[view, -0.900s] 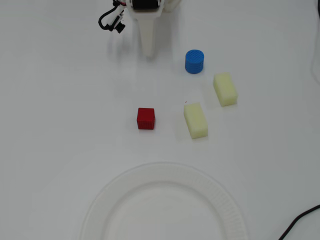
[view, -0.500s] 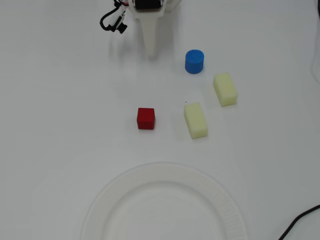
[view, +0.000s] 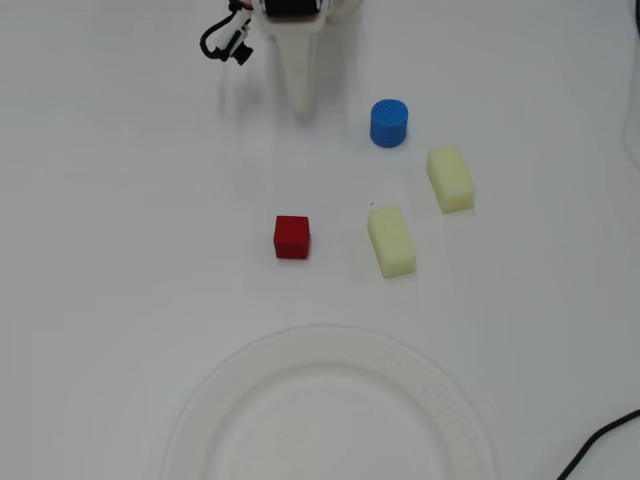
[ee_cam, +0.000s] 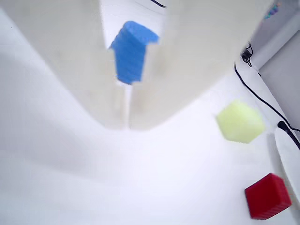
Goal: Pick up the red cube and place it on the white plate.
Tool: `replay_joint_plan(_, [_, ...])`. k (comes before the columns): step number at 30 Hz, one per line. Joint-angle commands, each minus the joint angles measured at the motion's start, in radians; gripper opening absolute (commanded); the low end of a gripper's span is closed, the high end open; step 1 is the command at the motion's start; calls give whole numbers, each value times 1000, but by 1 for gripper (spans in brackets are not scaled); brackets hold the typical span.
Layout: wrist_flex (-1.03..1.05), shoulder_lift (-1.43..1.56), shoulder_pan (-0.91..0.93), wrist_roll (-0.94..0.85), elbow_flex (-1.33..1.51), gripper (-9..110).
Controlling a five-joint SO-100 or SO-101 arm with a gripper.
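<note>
The red cube (view: 292,237) rests on the white table near the middle of the overhead view; the wrist view has the red cube (ee_cam: 268,196) at its lower right. The white plate (view: 450,392) fills the bottom of the overhead view, below the cube, with nothing on it. At the top, my gripper (view: 303,103) points down the picture, well above the cube and apart from it. In the wrist view the gripper (ee_cam: 129,123) has its two white fingers meeting at the tips, shut with nothing held.
A blue cylinder (view: 389,122) stands right of the gripper and shows through the finger gap as a blue cylinder (ee_cam: 131,51). Two pale yellow blocks (view: 391,240) (view: 450,178) lie right of the cube. A black cable (view: 600,440) crosses the bottom right corner.
The gripper has shifted very slightly to the right at the top of the overhead view. The cube, blocks, cylinder and plate have not moved.
</note>
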Motion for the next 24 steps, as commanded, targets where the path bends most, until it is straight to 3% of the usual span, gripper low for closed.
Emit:
replay_joint_plan(1, [-40,-304,-41,38,-249,0])
replay_joint_plan(9, [-29,-908,-86,8,-767,0])
replay_joint_plan(12, [-11,-1132,-89,15,-937,10])
replay_joint_plan(24, [-77,-1503,-40,5,-1126,31])
